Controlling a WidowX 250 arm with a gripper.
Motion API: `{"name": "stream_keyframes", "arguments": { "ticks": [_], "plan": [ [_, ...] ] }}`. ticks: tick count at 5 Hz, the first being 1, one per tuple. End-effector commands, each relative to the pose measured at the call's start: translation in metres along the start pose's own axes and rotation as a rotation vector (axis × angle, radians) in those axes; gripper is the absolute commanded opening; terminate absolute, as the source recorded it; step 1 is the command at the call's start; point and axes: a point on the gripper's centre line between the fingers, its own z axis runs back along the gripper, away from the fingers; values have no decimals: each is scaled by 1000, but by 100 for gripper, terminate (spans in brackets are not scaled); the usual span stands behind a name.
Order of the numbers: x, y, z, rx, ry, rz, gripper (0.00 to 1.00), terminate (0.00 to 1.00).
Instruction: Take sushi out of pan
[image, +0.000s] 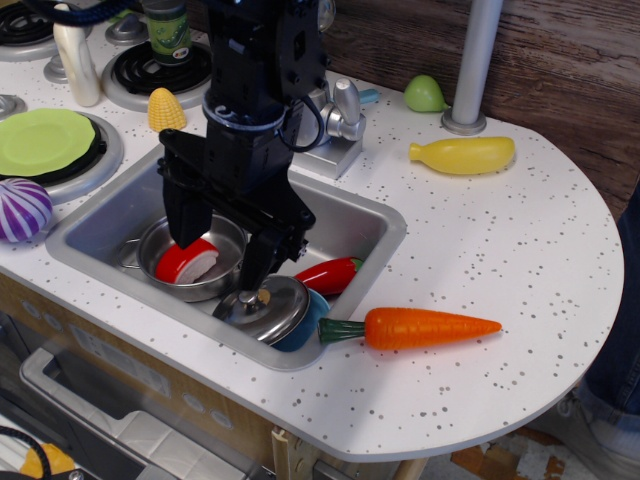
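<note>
The sushi (187, 262), glossy red over a white base, lies tilted inside the pan (152, 240), a small shiny steel pot in the left part of the sink. My black gripper (215, 258) hangs straight down over the pan and is open. Its left finger (183, 222) stands above the sushi's far end, and its right finger (254, 262) is above the pan's right rim. The sushi sits beneath the left finger, and I cannot tell whether they touch. The arm hides the pan's back rim.
The grey sink (110, 215) also holds a blue pot with a knobbed steel lid (265, 305) and a red chili (328, 275), both right of the pan. A carrot (420, 327) lies on the counter's front. The faucet (340, 115) stands behind, the corn (166, 110) and green plate (42, 140) behind and left.
</note>
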Motion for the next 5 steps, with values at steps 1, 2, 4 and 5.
{"name": "stream_keyframes", "arguments": {
  "ticks": [1,2,4,5],
  "plan": [
    [0,0,0,0,0,0,100,0],
    [11,31,-17,61,-7,-1,100,0],
    [40,87,-60,154,-57,-5,100,0],
    [54,109,-78,111,-94,-31,100,0]
  ]
}}
